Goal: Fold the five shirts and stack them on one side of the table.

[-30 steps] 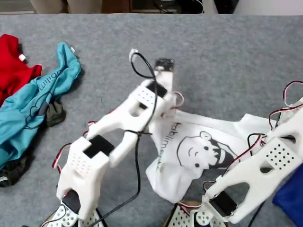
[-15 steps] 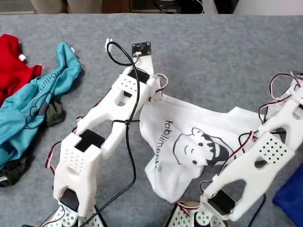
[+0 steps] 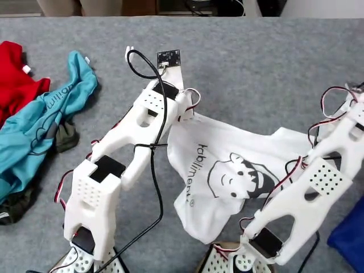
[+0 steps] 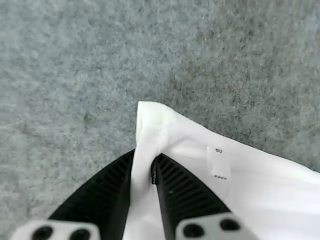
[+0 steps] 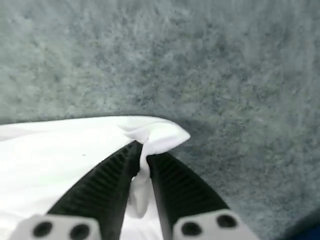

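A white shirt (image 3: 227, 170) with a printed face lies crumpled on the grey table, between the two arms. My left gripper (image 4: 145, 167) is shut on one corner of the white shirt (image 4: 200, 165), near its small label; in the high view the left arm's wrist (image 3: 170, 105) hangs over the shirt's upper left corner. My right gripper (image 5: 141, 159) is shut on a bunched edge of the white shirt (image 5: 65, 150); the right arm (image 3: 318, 170) is over the shirt's right side. A teal shirt (image 3: 45, 119) and a red shirt (image 3: 14, 79) lie heaped at the far left.
A dark olive garment (image 3: 65, 136) pokes out under the teal shirt. A blue garment (image 3: 350, 236) lies at the table's right front edge. The grey table (image 3: 256, 62) is bare along the back and right of centre. Cables loop off both arms.
The left arm has pulled its corner of the white shirt up and to the left, spreading the cloth. The right arm has shifted slightly with its edge. The shirt lies flatter than a second ago.
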Tool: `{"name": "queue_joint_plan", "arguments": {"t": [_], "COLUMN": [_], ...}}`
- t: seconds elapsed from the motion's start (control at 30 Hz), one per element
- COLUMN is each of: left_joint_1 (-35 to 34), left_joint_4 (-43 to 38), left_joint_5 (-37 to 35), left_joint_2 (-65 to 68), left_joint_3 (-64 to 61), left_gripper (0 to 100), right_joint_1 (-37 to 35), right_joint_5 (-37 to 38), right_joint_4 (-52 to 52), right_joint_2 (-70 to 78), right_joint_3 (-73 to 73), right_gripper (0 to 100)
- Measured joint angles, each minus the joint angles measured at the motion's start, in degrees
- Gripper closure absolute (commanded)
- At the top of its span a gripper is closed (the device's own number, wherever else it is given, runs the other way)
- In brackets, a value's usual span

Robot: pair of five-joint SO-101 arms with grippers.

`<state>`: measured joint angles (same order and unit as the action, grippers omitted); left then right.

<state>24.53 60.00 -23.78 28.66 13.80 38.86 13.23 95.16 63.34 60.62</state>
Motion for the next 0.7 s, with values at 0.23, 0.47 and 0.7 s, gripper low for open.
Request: {"name": "queue_joint_plan", "arguments": {"t": [0.23,0.47,0.7], "left_joint_1": [-0.79,-4.66,-9.49], "left_joint_4": [2.2,17.58,33.58], "left_joint_5": [0.09,7.03,8.7], "left_joint_2": [0.09,0.09,0.09], "left_joint_3": [7.21,28.57,52.57], "left_gripper": [98,98,98], "right_joint_1": [-3.69,-8.79,-16.35], "right_joint_5": [0.0,-0.09,-0.09], "right_joint_4": [5.19,6.15,6.33], "right_joint_2": [0.26,-0.44,-8.09], "right_joint_3": [10.9,26.02,28.13], "right_gripper": [99.5,99.5,99.5]}}
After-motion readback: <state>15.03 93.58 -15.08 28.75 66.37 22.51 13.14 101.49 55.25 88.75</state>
